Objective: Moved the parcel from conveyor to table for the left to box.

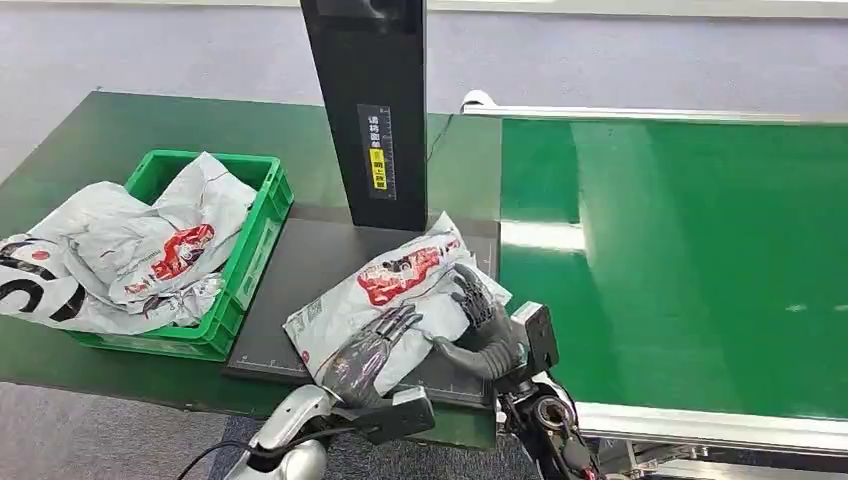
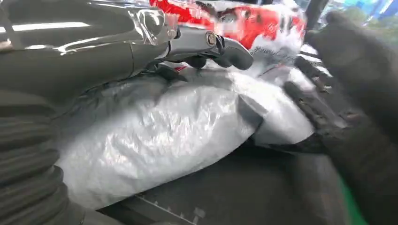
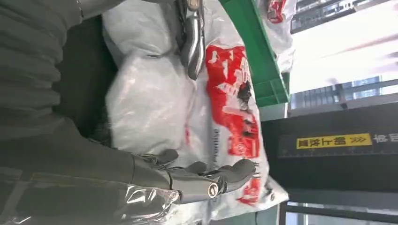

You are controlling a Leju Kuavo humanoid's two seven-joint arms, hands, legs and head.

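We see the grey plastic parcel with red printing (image 1: 395,295) lying on the dark flat scale plate (image 1: 300,270), just in front of the tall black scanner post (image 1: 368,110) that we take as our landmark. Its far corner nearly touches the post's base; its near edge runs close to the plate's front edge. Our left hand (image 1: 372,348) rests on the parcel's near side, fingers (image 2: 225,47) stretched over the wrap. Our right hand (image 1: 478,310) presses on the parcel's right side with fingers spread. Right of the post, the green conveyor belt (image 1: 690,260) lies bare and wide. Left of the post, the green plastic crate (image 1: 255,215) holds other grey bags (image 1: 130,255), with a strip of dark plate open between crate and parcel.
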